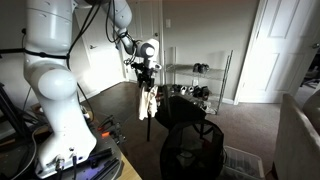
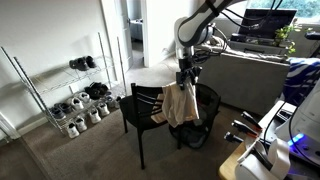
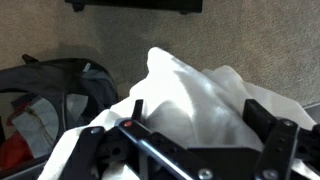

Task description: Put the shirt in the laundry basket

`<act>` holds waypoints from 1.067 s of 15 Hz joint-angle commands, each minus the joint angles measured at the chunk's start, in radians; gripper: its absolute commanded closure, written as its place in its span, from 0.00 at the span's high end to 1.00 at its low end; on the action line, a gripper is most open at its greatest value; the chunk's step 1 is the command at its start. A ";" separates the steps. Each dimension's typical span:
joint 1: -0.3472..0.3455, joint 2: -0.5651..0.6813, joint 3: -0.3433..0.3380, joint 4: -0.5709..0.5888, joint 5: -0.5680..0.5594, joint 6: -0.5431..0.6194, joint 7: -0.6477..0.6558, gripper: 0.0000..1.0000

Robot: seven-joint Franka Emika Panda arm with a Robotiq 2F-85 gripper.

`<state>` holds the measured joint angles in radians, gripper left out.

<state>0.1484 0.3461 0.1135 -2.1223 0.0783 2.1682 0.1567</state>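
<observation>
The shirt [image 2: 179, 104] is a limp cream cloth with tan patches, hanging over the black chair's back. In an exterior view it also hangs [image 1: 146, 100] below the gripper [image 1: 145, 72]. In the wrist view the white cloth [image 3: 190, 95] fills the space between the two black fingers [image 3: 198, 118], which are still open. The laundry basket [image 1: 190, 150], a round black mesh hamper, stands low in front in an exterior view, and sits behind the chair in the other [image 2: 205, 115]. Its dark mesh shows at the left in the wrist view [image 3: 55, 90].
A black wooden chair [image 2: 150, 110] stands under the shirt. A wire shoe rack with several shoes [image 2: 75, 100] lines the wall. White doors [image 1: 270, 50] are at the back. A desk with monitors [image 2: 265, 25] stands behind the arm.
</observation>
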 commanded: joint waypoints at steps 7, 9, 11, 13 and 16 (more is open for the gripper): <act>-0.001 -0.139 -0.002 -0.108 -0.002 0.111 -0.003 0.34; -0.002 -0.174 0.001 -0.133 -0.002 0.128 -0.007 0.23; -0.004 -0.209 0.004 -0.160 0.000 0.145 -0.014 0.10; -0.006 -0.241 0.006 -0.178 0.005 0.154 -0.029 0.02; -0.002 -0.291 0.012 -0.220 0.003 0.172 -0.035 0.03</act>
<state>0.1484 0.1405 0.1155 -2.2652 0.0782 2.2911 0.1535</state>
